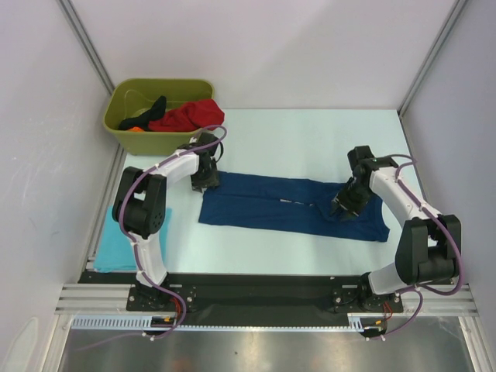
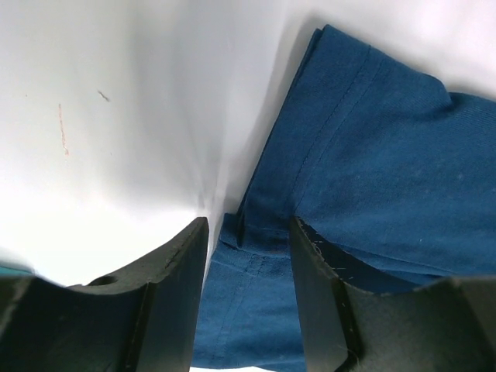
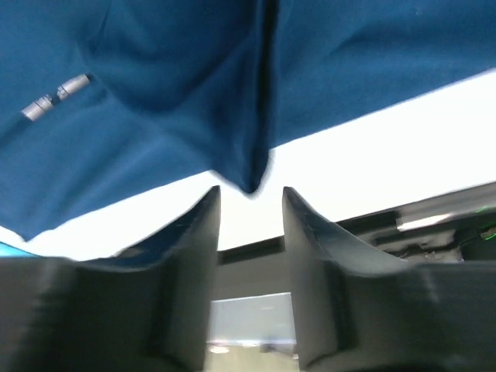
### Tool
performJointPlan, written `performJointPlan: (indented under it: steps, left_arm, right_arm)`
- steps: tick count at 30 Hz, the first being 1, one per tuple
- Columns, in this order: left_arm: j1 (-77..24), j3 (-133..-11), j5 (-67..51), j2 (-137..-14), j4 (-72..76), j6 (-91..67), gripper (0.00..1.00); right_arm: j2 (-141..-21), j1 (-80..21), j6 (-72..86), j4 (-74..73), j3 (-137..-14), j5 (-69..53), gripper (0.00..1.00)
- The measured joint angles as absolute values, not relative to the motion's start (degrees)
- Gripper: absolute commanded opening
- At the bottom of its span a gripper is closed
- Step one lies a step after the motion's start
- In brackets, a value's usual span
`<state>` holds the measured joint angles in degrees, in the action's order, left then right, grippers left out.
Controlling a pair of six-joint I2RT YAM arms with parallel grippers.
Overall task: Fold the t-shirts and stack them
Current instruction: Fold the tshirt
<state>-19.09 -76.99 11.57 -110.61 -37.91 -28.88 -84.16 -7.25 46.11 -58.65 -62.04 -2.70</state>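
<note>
Two pincers sit at the ends of the navy shirt [image 1: 291, 205], which lies flat on the white bench [image 1: 310, 139] between your arms. It is folded into one long strip, so I think each end needs its own arm to bring it over for the next fold.

Your left pincer [image 2: 248, 225] is partly wide and low over the left end. A stitched hem [image 2: 325, 147] runs into the gap between its fingers, and the cloth does not look pinched. Your right pincer [image 3: 250, 194] has its jaws a little apart too. A pointy corner of cloth sits just off its fingertips and is not squeezed.

The shirt is soft and thin, with a smooth knit and neat seams. It will likely sag and slide if you lift only one end. A tiny grey bit of print [image 3: 56, 94] peeks out by the fold.

One turquoise shirt [image 1: 116, 248] lies folded flat at the near left, likely the start of the stack. A red shirt [image 1: 190, 116] and a black shirt [image 1: 157, 105] are bunched up in the green bin [image 1: 147, 143] at the back left. Its hard walls keep them together.
</note>
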Motion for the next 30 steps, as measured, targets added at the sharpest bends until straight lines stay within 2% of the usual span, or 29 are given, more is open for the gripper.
performJointPlan:
  steps: [1, 2, 4, 6, 7, 8, 11, 18, 30]
  left_arm:
    - [-19.09, -76.9, 11.55, -110.45, -37.8, -28.47, 0.52]
    - [-19.09, -76.6, 11.51, -110.06, -37.56, -28.16, 0.52]
    - [-19.07, -75.64, 11.31, -108.51, -37.26, -27.46, 0.52]
    - [-19.07, -75.09, 11.16, -106.72, -37.41, -26.74, 0.52]
    - [-19.09, -75.09, 10.9, -105.89, -37.39, -26.41, 0.52]
    - [-19.07, -75.13, 10.31, -105.08, -37.23, -26.09, 0.51]
    - [-19.07, -76.75, 7.88, -104.49, -37.21, -25.12, 0.5]
    - [-19.07, -81.54, -0.01, -106.83, -35.48, -24.32, 0.51]
    - [-19.07, -83.74, -4.64, -112.81, -34.57, -24.03, 0.5]
  right_arm:
    - [-83.92, -6.81, 44.27, -58.67, -62.13, -3.29, 0.64]
    - [-83.37, -5.78, 41.78, -58.5, -62.13, -3.86, 0.79]
    - [-80.86, -1.8, 37.47, -57.34, -61.95, -4.95, 0.82]
    - [-77.82, 4.6, 33.8, -54.52, -61.93, -7.31, 0.79]
    - [-76.75, 8.27, 32.21, -52.6, -62.02, -8.27, 0.75]
    - [-76.71, 11.84, 30.87, -50.74, -62.17, -8.56, 0.66]
    - [-82.21, 18.98, 27.62, -44.62, -63.42, -10.44, 0.53]
    - [-97.1, 24.03, 22.26, -35.57, -66.22, -13.67, 0.57]
    - [-103.33, 24.25, 19.14, -31.14, -72.29, -16.69, 0.43]
